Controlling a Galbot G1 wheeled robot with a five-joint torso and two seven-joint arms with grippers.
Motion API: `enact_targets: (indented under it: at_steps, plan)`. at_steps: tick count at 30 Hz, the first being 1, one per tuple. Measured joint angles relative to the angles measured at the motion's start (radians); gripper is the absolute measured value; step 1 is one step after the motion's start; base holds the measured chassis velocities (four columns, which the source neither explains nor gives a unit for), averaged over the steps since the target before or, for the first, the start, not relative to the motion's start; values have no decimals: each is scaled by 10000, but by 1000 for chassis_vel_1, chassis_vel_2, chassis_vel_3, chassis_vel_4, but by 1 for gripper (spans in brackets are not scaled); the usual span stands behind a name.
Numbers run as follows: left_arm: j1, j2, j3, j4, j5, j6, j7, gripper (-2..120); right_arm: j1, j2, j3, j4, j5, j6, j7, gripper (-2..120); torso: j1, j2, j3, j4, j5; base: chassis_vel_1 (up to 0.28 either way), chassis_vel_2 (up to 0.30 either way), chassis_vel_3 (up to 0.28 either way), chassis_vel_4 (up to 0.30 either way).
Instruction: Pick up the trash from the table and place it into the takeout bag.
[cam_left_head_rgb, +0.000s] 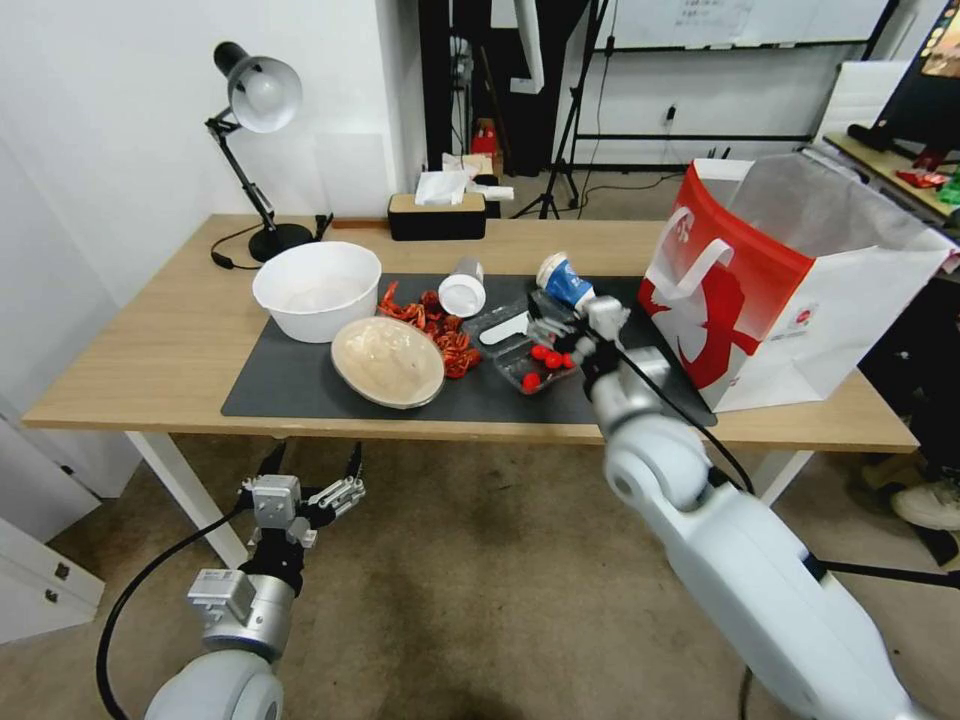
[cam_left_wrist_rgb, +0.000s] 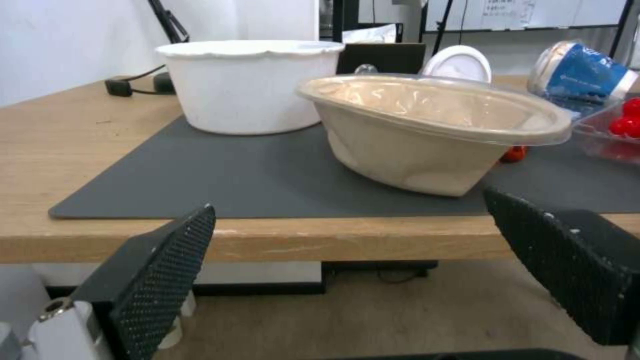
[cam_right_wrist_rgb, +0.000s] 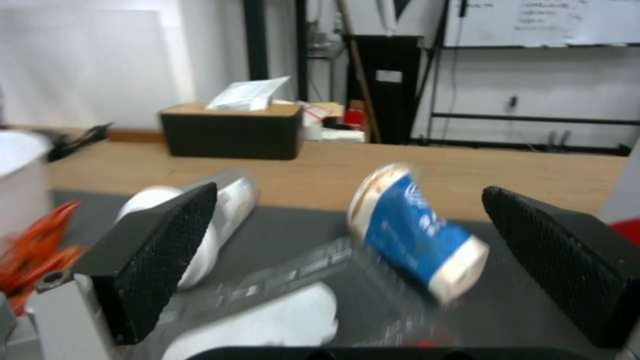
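my right gripper (cam_right_wrist_rgb: 347, 270) is wide open over the grey mat (cam_left_head_rgb: 300, 385), with the blue-and-white paper cup (cam_right_wrist_rgb: 417, 235) lying tipped dead ahead between my fingers, long axis slanting across them, left gripper (cam_left_head_rgb: 312, 472) just off the near edge of the table (cam_left_head_rgb: 150, 350).

Probably an office or lab: whiteboard (cam_left_head_rgb: 745, 22), tripod (cam_left_head_rgb: 560, 150), desk lamp (cam_left_head_rgb: 255, 130).
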Motion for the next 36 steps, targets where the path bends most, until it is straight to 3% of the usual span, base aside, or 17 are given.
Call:
enact_targets:
  at_steps: [6,15,27,36]
  plan:
    - [-31,-3,-12,36,0,-5,-4,100,1463,370,-361,-1208,520,-668,694,100,0,1,-1,0,-3,0,0,0,0]
    - [-82,17,1,58,-17,-6,-2,100,2514,530,-610,-2302,1093,-1484,1060,100,-2,1,-2,-2,-2,0,0,0,0]
    - [-90,71,-25,62,-89,-6,-6,100,4412,972,-1315,-4778,1601,-2937,737,100,-1,2,-2,0,-4,0,0,0,0]
    - [-100,78,-10,59,-93,1,-7,100,5211,1038,-1581,-6013,1698,-3276,64,100,-1,2,-1,-2,-2,0,0,0,0]
